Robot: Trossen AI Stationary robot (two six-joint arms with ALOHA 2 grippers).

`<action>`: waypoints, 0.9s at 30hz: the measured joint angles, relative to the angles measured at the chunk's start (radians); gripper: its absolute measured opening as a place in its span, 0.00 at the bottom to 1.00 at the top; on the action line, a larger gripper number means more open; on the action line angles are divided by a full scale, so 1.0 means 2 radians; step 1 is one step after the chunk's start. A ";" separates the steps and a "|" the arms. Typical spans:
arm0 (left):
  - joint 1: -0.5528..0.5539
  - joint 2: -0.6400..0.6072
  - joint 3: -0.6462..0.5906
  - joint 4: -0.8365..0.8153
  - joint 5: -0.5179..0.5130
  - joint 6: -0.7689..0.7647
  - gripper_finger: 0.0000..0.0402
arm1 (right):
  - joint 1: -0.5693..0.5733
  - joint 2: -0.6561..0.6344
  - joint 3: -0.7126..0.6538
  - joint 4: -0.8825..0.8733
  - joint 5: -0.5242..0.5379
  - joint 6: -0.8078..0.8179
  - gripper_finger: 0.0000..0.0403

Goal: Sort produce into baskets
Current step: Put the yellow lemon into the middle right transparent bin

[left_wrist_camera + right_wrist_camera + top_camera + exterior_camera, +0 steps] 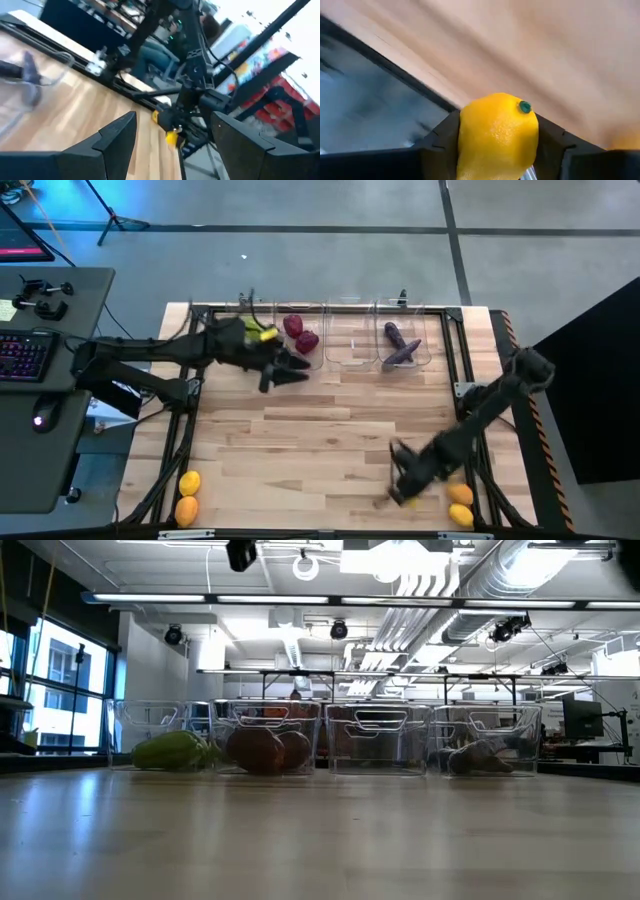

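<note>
Four clear baskets stand in a row along the table's far edge. The leftmost basket (255,330) holds green produce (175,750). The second (300,338) holds dark red pieces (262,750), and the rightmost (405,345) holds purple eggplants (480,756). The third basket (350,340) shows nothing inside. My left gripper (300,373) hovers open in front of the second basket, with nothing between its fingers (120,135). My right gripper (400,490), near the table's front right, is shut on a yellow lemon (497,135). My right gripper pinches the lemon's two opposite sides (462,142) between its two fingers, which come slanting down from the table's right side. The lemon's end with the green stem dot (525,106) points away from the wrist. The table shows only beyond the lemon.
An orange and a yellow fruit lie by the right gripper at the near right corner. A yellow (190,482) and an orange piece (186,510) lie at the near left corner. A black metal frame (470,370) borders the table. The middle of the wooden top is bare.
</note>
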 joint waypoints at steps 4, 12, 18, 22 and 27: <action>0.026 -0.037 0.000 -0.020 0.000 -0.015 0.61 | -0.097 -0.054 0.003 0.003 0.157 -0.140 0.47; 0.042 -0.084 0.000 -0.023 -0.036 0.003 0.61 | -0.367 -0.076 0.003 0.089 0.281 -0.474 0.51; 0.041 -0.089 0.000 -0.032 -0.055 0.005 0.61 | -0.516 -0.075 0.002 0.184 0.350 -0.536 0.52; 0.041 -0.087 0.000 -0.048 -0.056 -0.012 0.61 | -0.562 -0.075 0.002 0.200 0.338 -0.499 0.54; 0.041 -0.087 0.000 -0.062 -0.056 -0.033 0.61 | -0.571 -0.074 0.002 0.200 0.328 -0.500 0.54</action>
